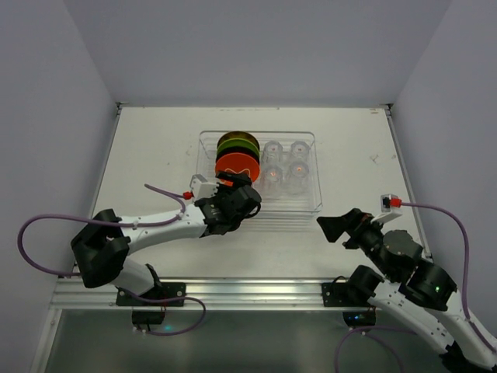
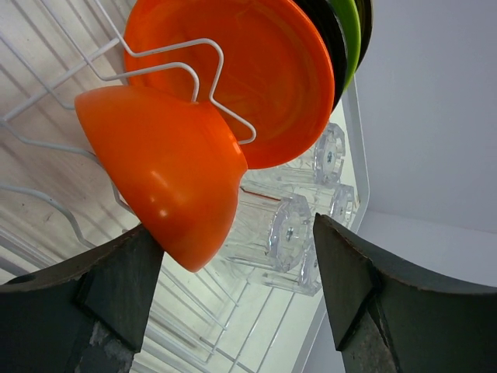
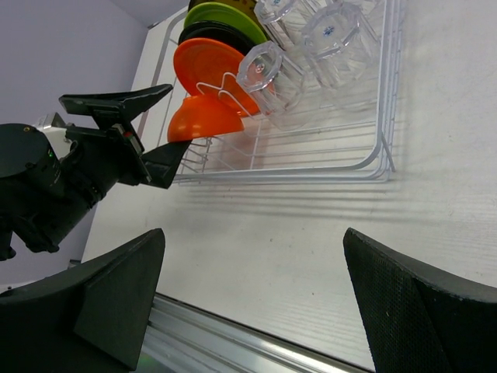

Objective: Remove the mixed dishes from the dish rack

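Left hand (image 2: 235,229) gapes around orange bowl (image 2: 163,163).

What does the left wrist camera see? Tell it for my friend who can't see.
A shiny orange bowl leans on white wire dividers, just in front of the open dark fingers of the left claw. Behind it stand an orange plate, a black plate and a green plate, with clear glasses beside them.

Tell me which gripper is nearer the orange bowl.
Left. The left gripper straddles the orange bowl in the near left part of the dish rack; the right gripper is over the table beyond the rack's near right corner, well away.
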Motion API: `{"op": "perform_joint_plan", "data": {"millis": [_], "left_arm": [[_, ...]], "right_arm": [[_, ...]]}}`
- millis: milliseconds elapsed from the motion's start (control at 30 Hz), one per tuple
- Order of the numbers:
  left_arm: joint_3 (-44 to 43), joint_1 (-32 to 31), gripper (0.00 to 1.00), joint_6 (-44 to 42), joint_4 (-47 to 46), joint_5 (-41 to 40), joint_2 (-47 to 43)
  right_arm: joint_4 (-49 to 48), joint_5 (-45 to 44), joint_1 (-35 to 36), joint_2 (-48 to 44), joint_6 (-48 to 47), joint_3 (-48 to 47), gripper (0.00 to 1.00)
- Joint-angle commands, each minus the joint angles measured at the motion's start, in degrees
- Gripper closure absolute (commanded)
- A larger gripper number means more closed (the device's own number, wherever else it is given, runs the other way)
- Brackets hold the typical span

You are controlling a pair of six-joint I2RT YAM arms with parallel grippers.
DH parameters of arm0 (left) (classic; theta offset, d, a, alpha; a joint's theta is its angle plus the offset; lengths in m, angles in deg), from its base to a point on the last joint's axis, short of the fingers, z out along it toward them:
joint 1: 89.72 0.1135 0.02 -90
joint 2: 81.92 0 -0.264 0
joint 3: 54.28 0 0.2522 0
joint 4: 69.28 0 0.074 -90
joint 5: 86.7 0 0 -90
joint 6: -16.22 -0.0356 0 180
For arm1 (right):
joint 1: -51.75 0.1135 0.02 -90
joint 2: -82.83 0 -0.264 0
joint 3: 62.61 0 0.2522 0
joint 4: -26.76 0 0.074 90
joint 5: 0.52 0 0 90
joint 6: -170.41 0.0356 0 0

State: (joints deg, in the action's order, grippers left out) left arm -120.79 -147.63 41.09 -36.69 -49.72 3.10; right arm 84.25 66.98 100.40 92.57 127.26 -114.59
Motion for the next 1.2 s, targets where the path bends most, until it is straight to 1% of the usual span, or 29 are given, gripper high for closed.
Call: {"op": "perform_joint_plan", "data": {"millis": [0, 33, 100, 200, 333, 467, 500, 700, 733, 800, 1033, 1167], "left_arm": [[3.71, -0.1, 0.2, 35.95, 4.81, 1.07, 5.16], [3.62, -0.18, 0.21, 35.95, 4.81, 1.16, 5.42], [3.62, -0.27, 0.25, 35.86, 4.81, 1.25, 5.69], [3.53, -0.45, 0.26, 35.86, 4.72, 1.6, 6.13], [3.53, -0.54, 0.32, 35.95, 4.81, 2.12, 6.22], [3.71, -0.62, 0.32, 35.95, 4.9, 2.39, 5.96], [3.8, -0.63, 0.34, 35.95, 4.81, 2.48, 5.87], [4.32, -0.71, 0.34, 35.95, 4.73, 1.42, 4.9], [4.5, -0.71, 0.37, 35.95, 4.64, 0.9, 4.46], [4.59, -0.71, 0.38, 35.95, 4.64, 0.72, 4.2], [5.2, -0.71, 0.38, 35.86, 4.64, 0.28, 2.79], [5.99, -0.8, 0.4, 35.95, 4.11, -0.77, 2.26]], "right_arm": [[-1.8, 0.36, 0.05, 0.11, -0.62, -0.1, 0.01], [-1.8, 0.27, 0.14, 0.02, -0.53, -0.19, 0.01], [-1.71, 0.27, 0.05, -0.24, -0.71, -0.19, 0.01], [-1.63, 0.27, 0.14, -0.33, -0.71, -0.02, 0.01], [-1.8, 0.53, 0.05, -0.33, -0.71, 0.6, 0.01], [-1.8, 1.05, 0.05, -0.51, -0.62, 0.69, 0.01], [-1.71, 1.06, 0.14, -0.68, -0.71, 0.69, 0.01], [-1.45, 1.06, 0.05, -1.47, -0.71, 1.13, 0.01], [-1.36, 1.06, 0.14, -1.56, -0.71, 1.13, 0.01], [-1.45, 0.97, 0.14, -1.65, -0.62, 1.21, 0.01], [-1.01, 1.14, 0.14, -1.65, -1.15, 1.3, 0.01], [-1.01, 1.76, 0.14, -2.0, -1.58, 1.13, 0.01]]}}
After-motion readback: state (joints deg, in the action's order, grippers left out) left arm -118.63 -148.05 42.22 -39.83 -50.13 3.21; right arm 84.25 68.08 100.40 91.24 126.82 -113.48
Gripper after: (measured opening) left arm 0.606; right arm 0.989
